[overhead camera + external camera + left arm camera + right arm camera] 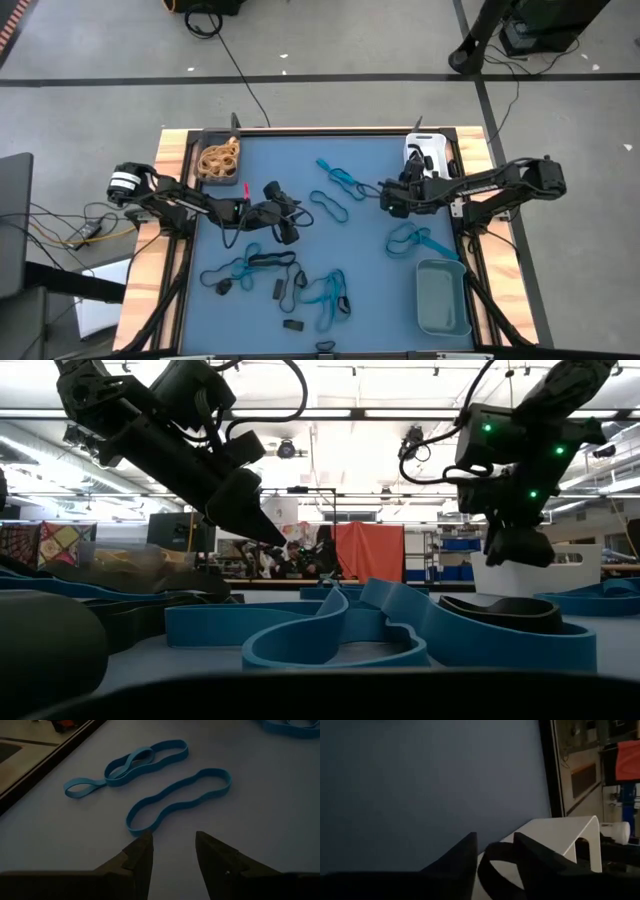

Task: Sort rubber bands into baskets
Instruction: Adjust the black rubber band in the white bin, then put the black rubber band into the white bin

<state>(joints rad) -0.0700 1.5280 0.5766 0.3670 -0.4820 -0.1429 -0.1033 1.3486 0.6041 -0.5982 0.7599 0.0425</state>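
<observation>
Here my right end effector (492,852) hangs by the white basket (560,837) at the table's (300,160) far right, its fingers closing on a black rubber band (492,865). My left end effector (173,851) stands spread above a wavy blue rubber band (177,800) near the table's middle, not touching it. Tan bands (219,157) fill the dark basket (208,136) far left, the grey-teal basket (442,298) sits near right, and more blue and black bands (300,285) lie along the near side.

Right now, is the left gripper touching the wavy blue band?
Apart. The left wrist view shows the left gripper open, above the mat, with the blue band lying just beyond its fingertips.
</observation>
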